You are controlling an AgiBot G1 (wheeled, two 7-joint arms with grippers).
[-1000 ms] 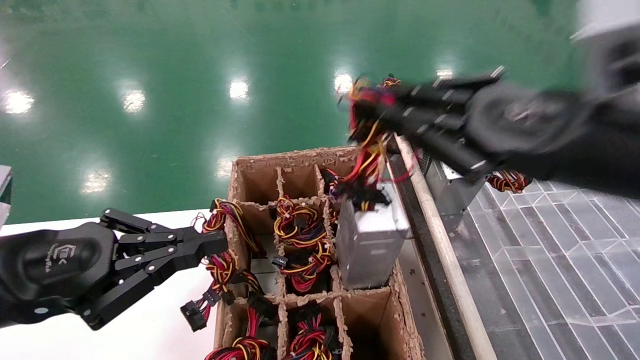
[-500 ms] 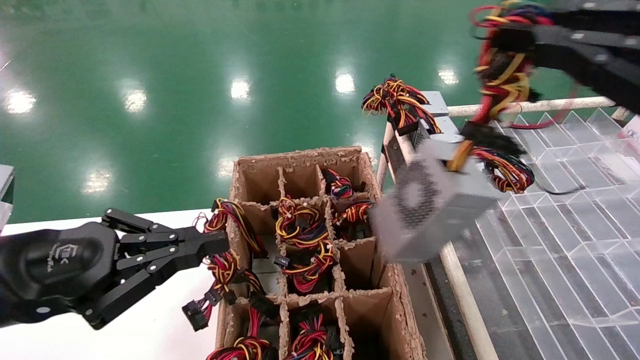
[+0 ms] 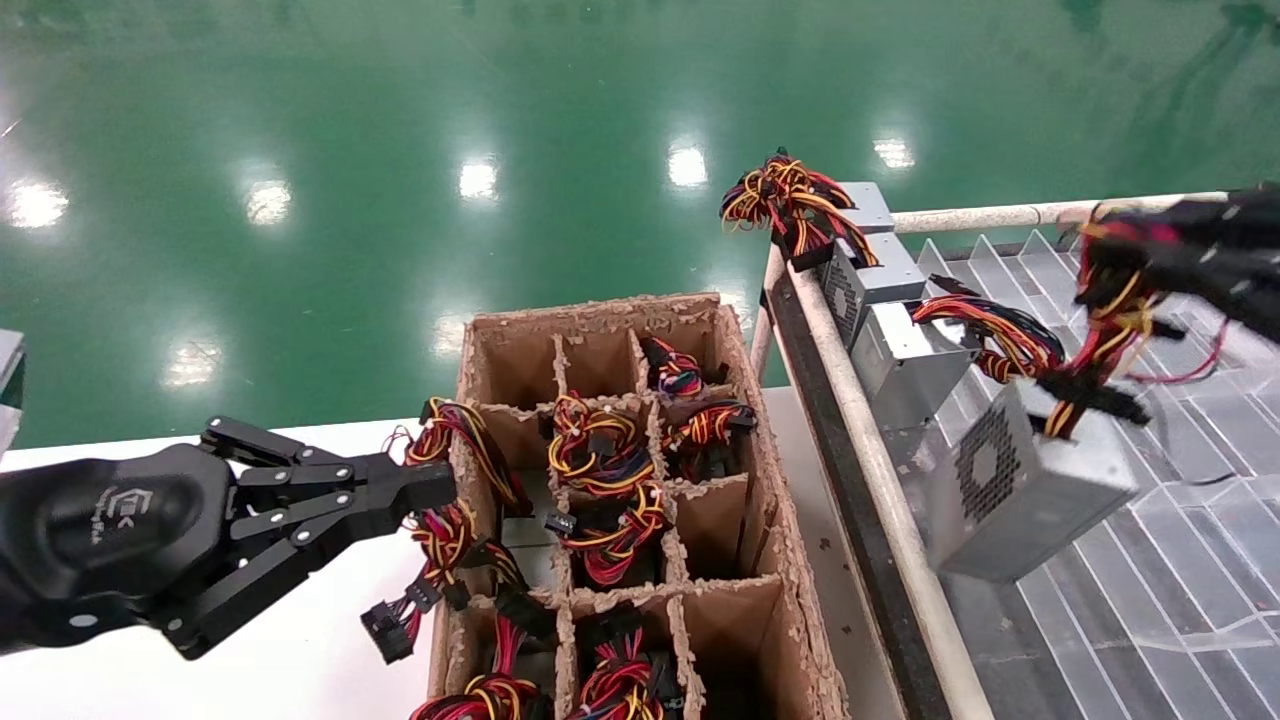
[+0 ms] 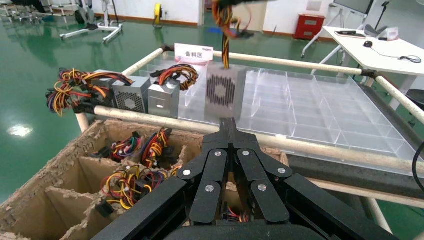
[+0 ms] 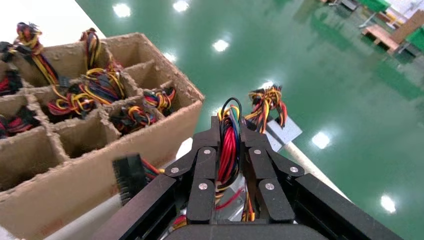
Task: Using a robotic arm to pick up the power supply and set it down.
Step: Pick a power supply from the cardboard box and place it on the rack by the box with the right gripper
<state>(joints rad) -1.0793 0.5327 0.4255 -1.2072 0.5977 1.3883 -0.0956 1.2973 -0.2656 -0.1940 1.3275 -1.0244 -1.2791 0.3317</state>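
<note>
Power supply (image 3: 1030, 495) dangles, tilted, from its wires clenched in the right gripper (image 3: 1150, 250); likely heavy and swingy. Left gripper (image 3: 420, 490) idles, closed.

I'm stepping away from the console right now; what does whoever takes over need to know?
Right gripper: jaws shut on the wire bundle; the power supply hangs from it over the clear divider tray, not set down.
Left gripper: shut, idle beside the cardboard box.
Done: unit is out of the box.
Left: lower it by the three units on the tray, release.
</note>
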